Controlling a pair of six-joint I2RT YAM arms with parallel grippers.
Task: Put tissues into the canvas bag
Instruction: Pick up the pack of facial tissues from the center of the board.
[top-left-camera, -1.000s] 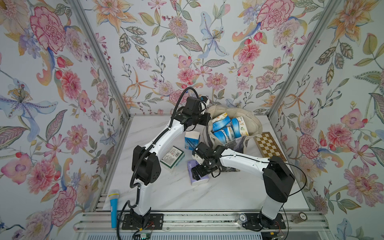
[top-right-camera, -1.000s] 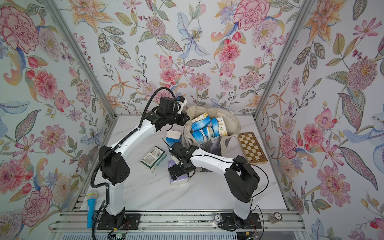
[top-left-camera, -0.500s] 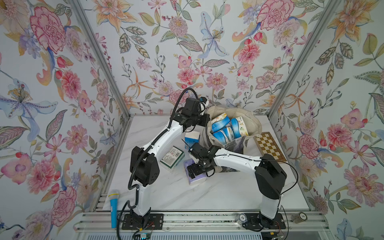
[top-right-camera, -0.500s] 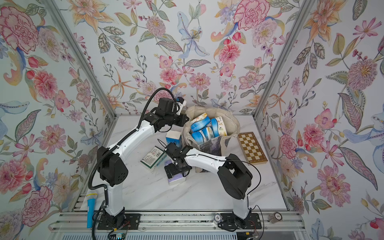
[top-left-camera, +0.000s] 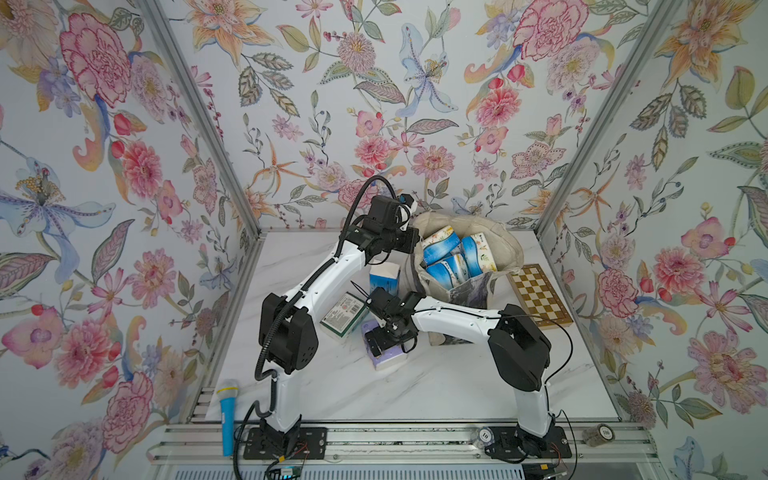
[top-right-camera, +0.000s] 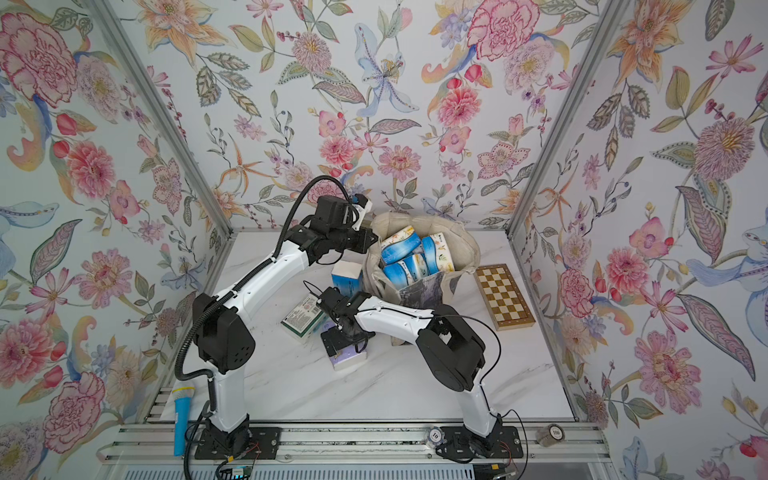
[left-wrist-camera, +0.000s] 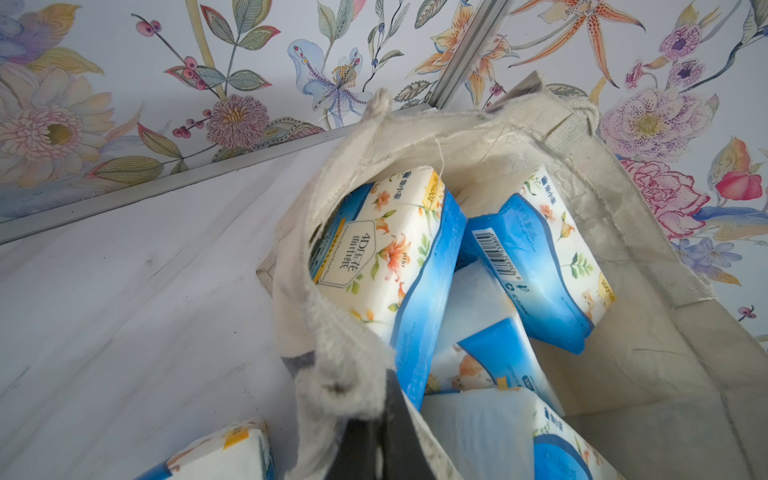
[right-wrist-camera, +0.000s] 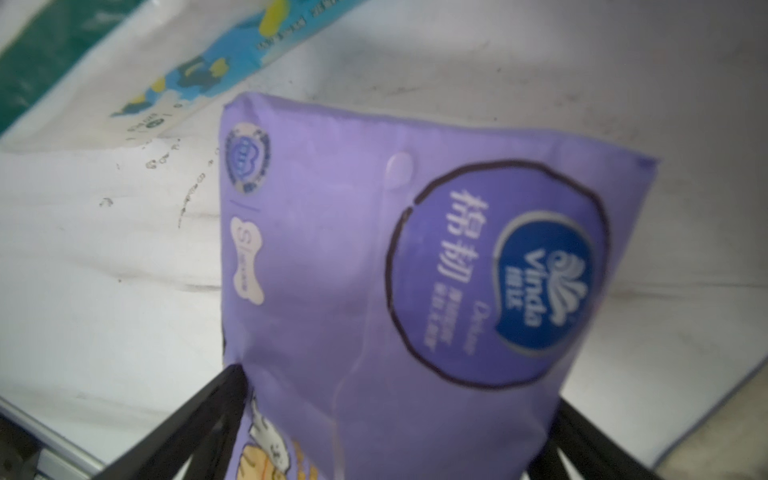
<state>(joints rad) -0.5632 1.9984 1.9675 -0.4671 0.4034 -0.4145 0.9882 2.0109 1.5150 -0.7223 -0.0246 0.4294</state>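
Jaws of the right gripper (right-wrist-camera: 399, 384) are spread wide and set on either side of the lilac pack (right-wrist-camera: 332, 270), across its short width; whether the pads press it cannot be told. The pack is laid flat on the marble table (top-left-camera: 415, 395), with its long axis along the fingers, roughly from the far edge toward the near edge. Bare marble is left open on its near side and toward the robot's right. On the robot's left it is crowded by the green-white pack (top-left-camera: 343, 318), laid flat just beside it. Farther back, a blue-white pack (top-left-camera: 384, 280) is stood on end close to the canvas bag (top-left-camera: 498, 249). The left gripper (left-wrist-camera: 374, 407) is clamped on the bag's rim, and the mouth is held open upward. Inside, blue-and-white tissues (left-wrist-camera: 395, 257) lie jumbled at differing angles, with open room left between them. A chessboard (top-left-camera: 540, 297) is laid just beside the bag. A blue microphone (top-left-camera: 227, 411) is seen well apart, at the near left edge.
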